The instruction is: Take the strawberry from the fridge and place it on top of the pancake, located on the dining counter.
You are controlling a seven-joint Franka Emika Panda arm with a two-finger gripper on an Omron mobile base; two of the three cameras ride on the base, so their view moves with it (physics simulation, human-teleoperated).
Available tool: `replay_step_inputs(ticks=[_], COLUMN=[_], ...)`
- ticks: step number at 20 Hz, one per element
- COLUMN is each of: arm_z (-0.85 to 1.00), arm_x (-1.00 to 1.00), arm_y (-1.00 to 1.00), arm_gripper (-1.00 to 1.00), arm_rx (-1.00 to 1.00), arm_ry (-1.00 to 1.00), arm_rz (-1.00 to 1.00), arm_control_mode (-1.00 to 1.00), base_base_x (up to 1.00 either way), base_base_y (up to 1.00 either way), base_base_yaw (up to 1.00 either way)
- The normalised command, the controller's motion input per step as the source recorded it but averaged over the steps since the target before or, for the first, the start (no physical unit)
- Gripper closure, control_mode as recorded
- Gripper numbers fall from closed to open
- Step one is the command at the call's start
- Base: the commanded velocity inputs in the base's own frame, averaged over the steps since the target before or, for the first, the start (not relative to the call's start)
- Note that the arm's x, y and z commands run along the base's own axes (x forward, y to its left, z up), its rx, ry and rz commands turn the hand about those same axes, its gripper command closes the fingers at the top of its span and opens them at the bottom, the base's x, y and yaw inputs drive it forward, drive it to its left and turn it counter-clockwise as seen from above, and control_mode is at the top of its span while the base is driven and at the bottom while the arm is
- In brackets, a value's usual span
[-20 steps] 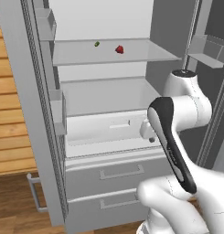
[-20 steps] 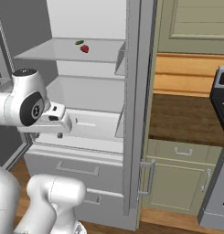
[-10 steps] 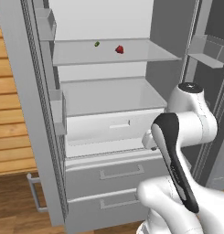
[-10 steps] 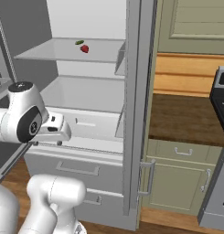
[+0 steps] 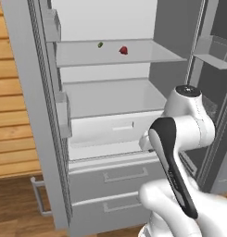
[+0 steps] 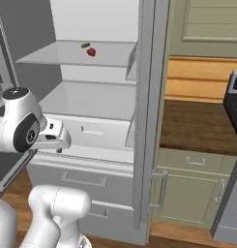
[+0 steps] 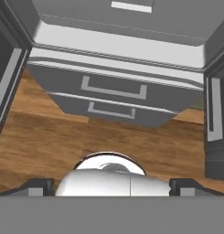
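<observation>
While tucked low at centre frame before the tall grey double-door fridge (image 5: 110,139), with finger spacing impossible to tell, gripper (image 6: 56,138) nowhere near the tiny red strawberry (image 5: 123,50) resting on the upper shelf, beside a small dark green item (image 5: 100,45).

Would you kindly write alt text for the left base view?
An open fridge holds a strawberry on its upper shelf, with a small dark green item to its left. The white robot arm rises at lower right, in front of two closed bottom drawers.
</observation>
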Motion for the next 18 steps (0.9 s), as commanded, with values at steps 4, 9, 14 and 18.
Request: replay_step_inputs(ticks=[4, 9, 14, 18], arm_z=[0.0, 0.0, 0.0, 0.0], arm_x=[0.0, 0.0, 0.0, 0.0], arm_y=[0.0, 0.0, 0.0, 0.0], arm_gripper=[-1.0, -1.0, -1.0, -1.0], arm_rx=[0.0, 0.0, 0.0, 0.0], arm_ry=[0.0, 0.0, 0.0, 0.0], arm_rz=[0.0, 0.0, 0.0, 0.0], arm_control_mode=[1.0, 1.0, 1.0, 1.0], base_base_x=[0.61, 0.65, 0.67, 0.65], base_base_y=[0.19, -0.09, 0.0, 0.0], base_base_yaw=[-0.06, 0.0, 0.0, 0.0])
